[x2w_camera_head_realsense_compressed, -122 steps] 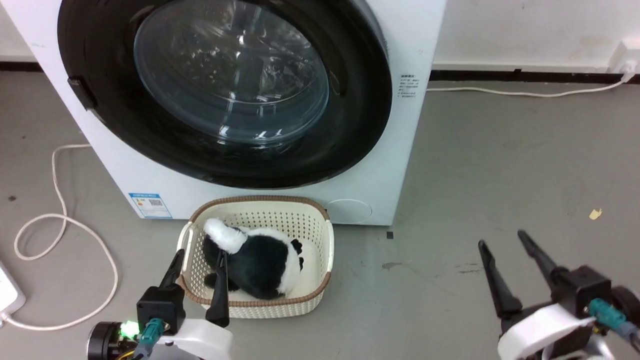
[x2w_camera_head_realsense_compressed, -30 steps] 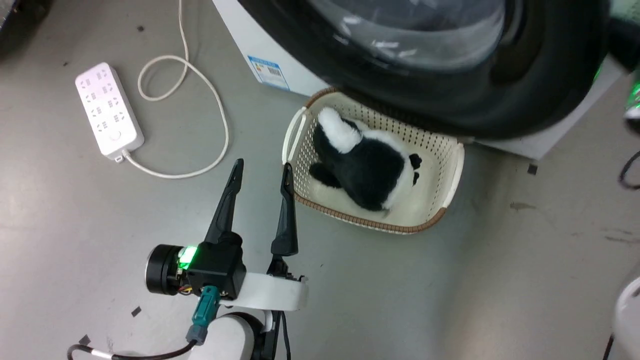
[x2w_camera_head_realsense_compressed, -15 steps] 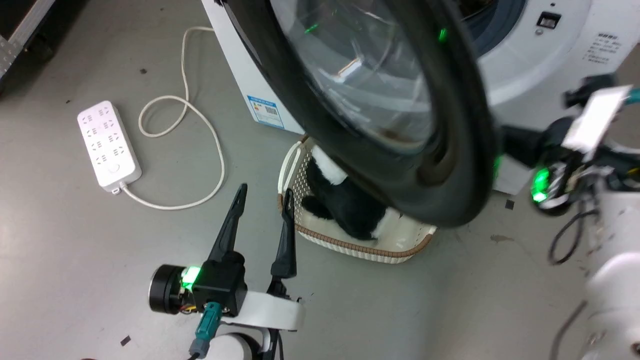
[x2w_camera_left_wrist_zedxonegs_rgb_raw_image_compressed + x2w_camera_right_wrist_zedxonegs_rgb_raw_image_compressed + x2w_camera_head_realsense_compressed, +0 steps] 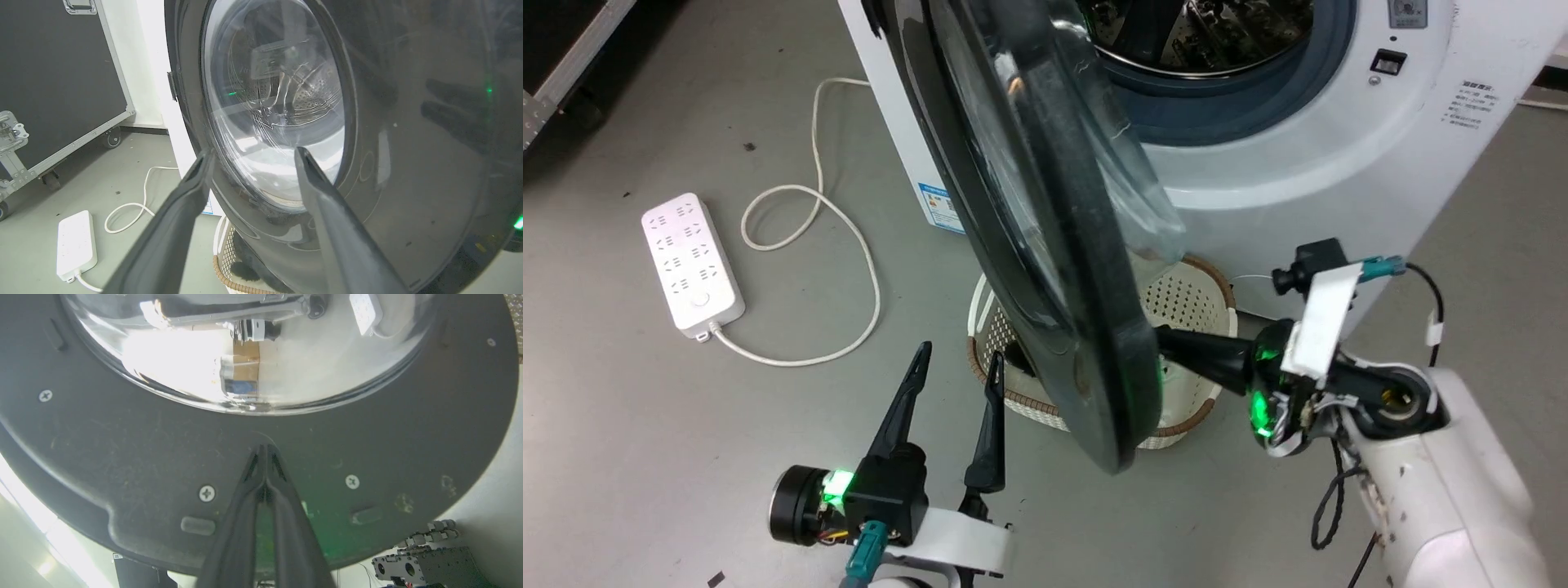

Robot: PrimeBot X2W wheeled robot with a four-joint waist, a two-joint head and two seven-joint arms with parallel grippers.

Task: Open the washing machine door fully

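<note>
The right gripper [image 4: 265,448] has its two long dark fingers pressed together with nothing between them, and their joined tips sit against the matte inner face of the very large round glossy black washing machine door [image 4: 122,457], just below the bulging clear glass bowl window. In the head view this gripper [image 4: 1165,337] reaches in from the right, meeting the door [image 4: 1098,343] near its lower edge. The left gripper [image 4: 958,353] hangs low on the near left with its fingers spread wide and empty, pointing away from the robot, apart from the door. Its own wrist view shows the same parted fingers [image 4: 253,152] facing the door's shiny outer side [image 4: 408,163]. The door stands swung out from the big white front-loading washing machine [image 4: 1298,163], hinged on the left and nearly edge-on to the head camera, leaving the grey rubber gasket [image 4: 1241,106] and perforated steel drum [image 4: 1201,33] uncovered behind it. A cream plastic perforated basket [image 4: 1192,302] sits on the floor under the door's lower edge, holding something dark that may be a soft toy. To the far left lie a white power strip [image 4: 690,265] and its looped white cable [image 4: 849,245].
</note>
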